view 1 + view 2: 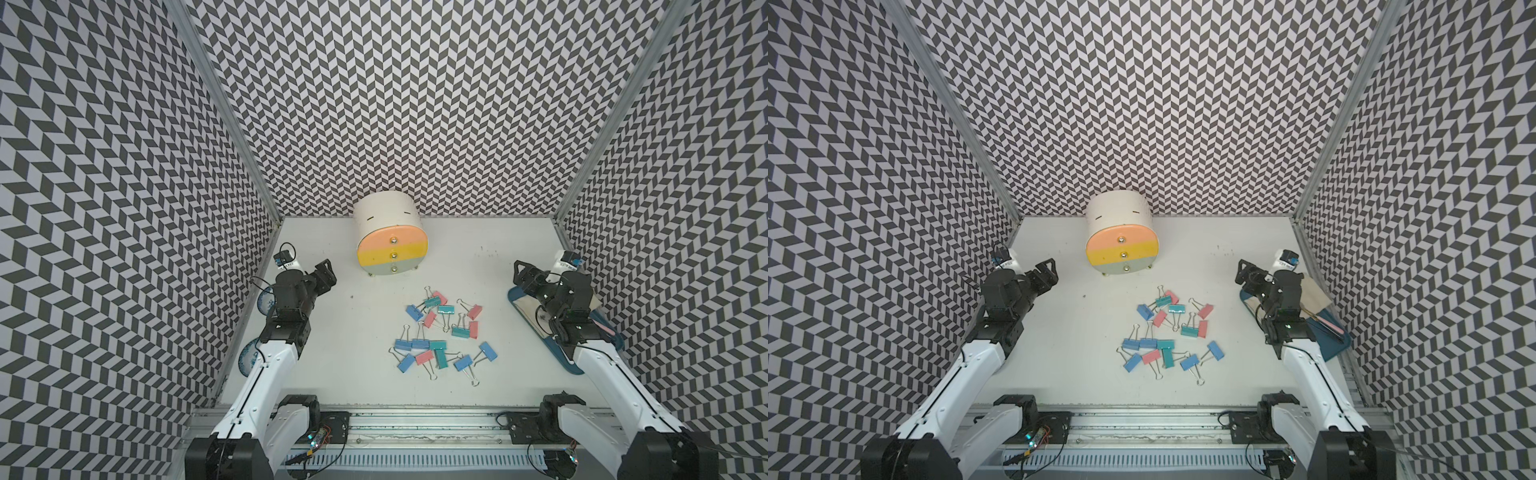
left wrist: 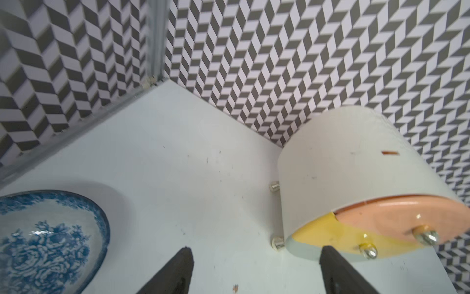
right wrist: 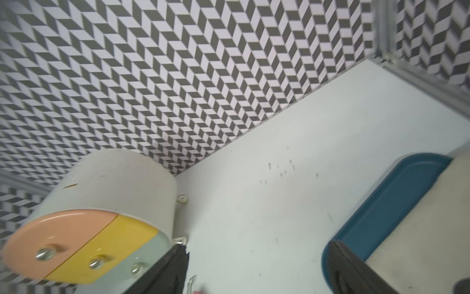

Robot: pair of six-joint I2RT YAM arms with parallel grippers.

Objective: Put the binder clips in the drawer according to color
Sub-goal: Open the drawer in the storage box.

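Observation:
Several binder clips [image 1: 440,332] with pink, blue and teal bodies lie scattered in the middle of the white table, seen in both top views [image 1: 1169,332]. The drawer [image 1: 390,239] [image 1: 1121,241], a white round-topped cabinet, stands at the back with its peach, yellow and pale grey fronts all shut. My left gripper [image 1: 326,272] [image 2: 255,250] hovers open to the left of the drawer [image 2: 356,183], holding nothing. To the drawer's right [image 3: 109,183], my right gripper [image 1: 521,276] [image 3: 259,245] is open and empty too. Both grippers are apart from the clips.
A blue tray [image 1: 559,355] [image 3: 381,211] with a beige cloth lies under the right arm at the table's right edge. Two blue-and-white bowls [image 1: 264,301] [image 2: 45,239] sit by the left wall under the left arm. Patterned walls enclose three sides.

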